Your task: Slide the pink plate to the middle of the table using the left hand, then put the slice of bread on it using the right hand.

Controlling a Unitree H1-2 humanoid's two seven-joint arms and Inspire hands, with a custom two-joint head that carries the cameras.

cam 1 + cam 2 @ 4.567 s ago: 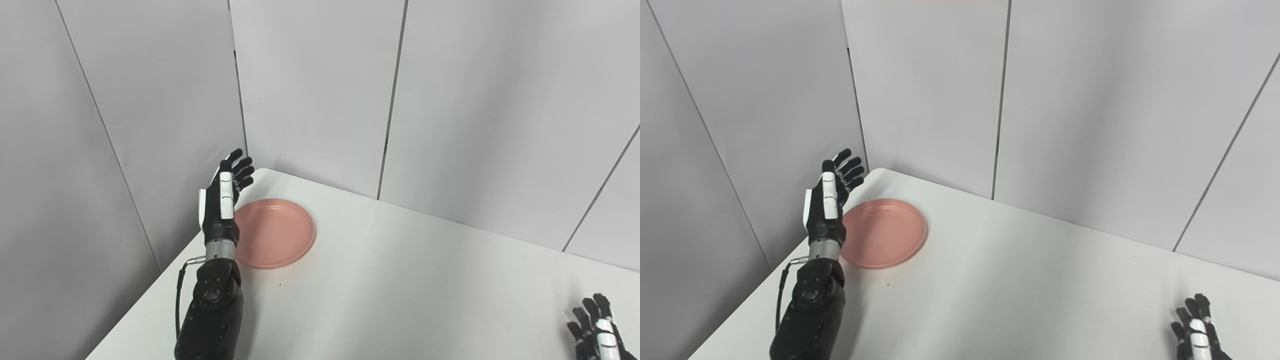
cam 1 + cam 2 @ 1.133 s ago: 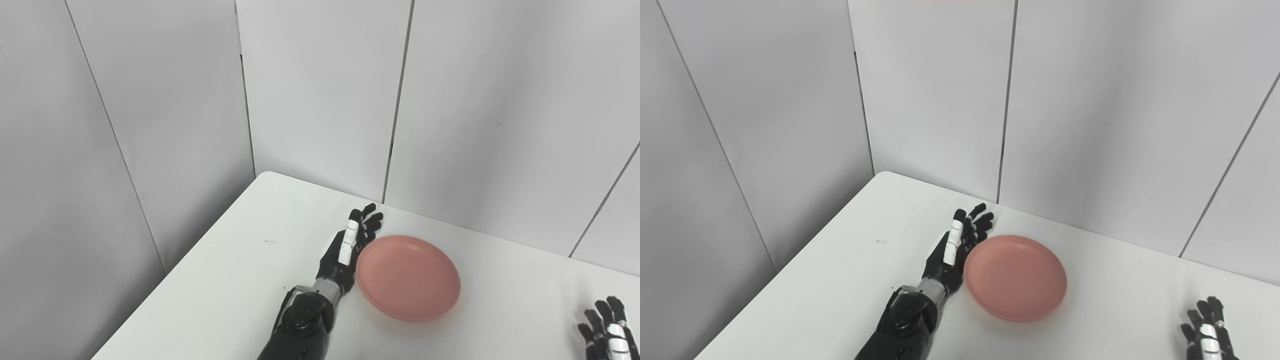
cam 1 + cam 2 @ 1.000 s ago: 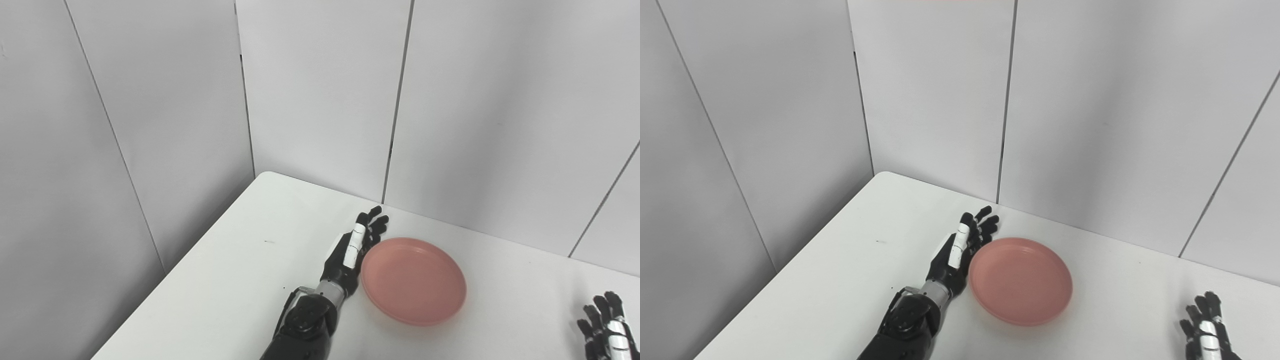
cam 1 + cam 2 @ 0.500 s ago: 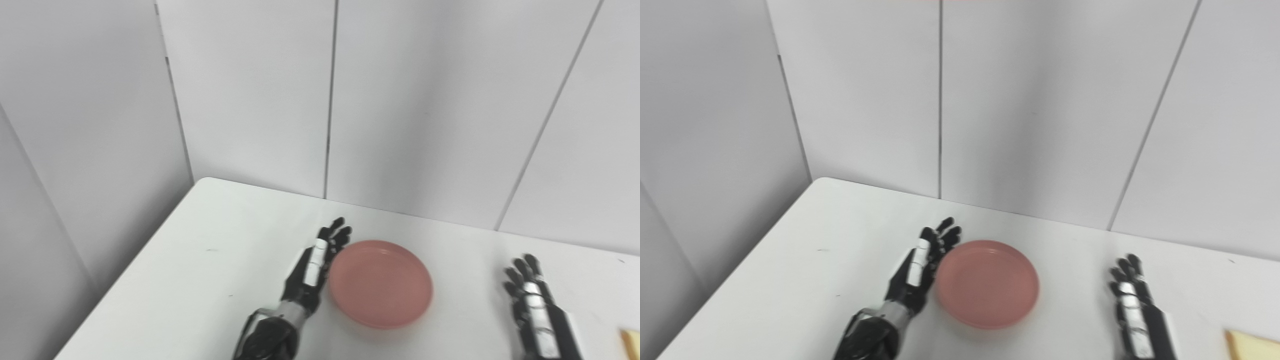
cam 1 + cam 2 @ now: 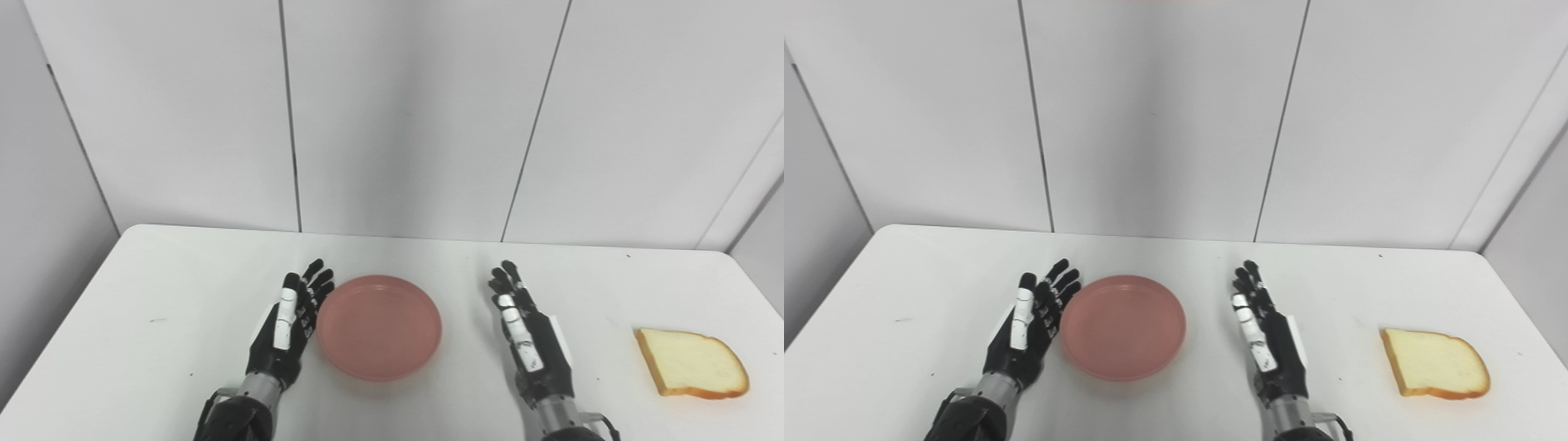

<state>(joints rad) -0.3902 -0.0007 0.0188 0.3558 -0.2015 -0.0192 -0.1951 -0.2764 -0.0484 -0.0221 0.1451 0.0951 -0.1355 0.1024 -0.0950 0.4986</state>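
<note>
The pink plate (image 5: 378, 326) lies flat near the middle of the white table (image 5: 153, 288). My left hand (image 5: 288, 324) is open, fingers straight, its edge against the plate's left rim. My right hand (image 5: 528, 340) is open and empty, standing on edge to the right of the plate, a gap between them. The slice of bread (image 5: 691, 363) lies flat at the table's right side, well to the right of my right hand. It also shows in the right eye view (image 5: 1434, 364).
Grey wall panels (image 5: 404, 116) close off the table's back edge and both sides. Bare table surface lies between my right hand and the bread.
The camera has swung right, bringing the bread and whole table into view. Before that my left hand pushed the plate from the far left corner toward the middle. My right hand has risen beside the plate.
</note>
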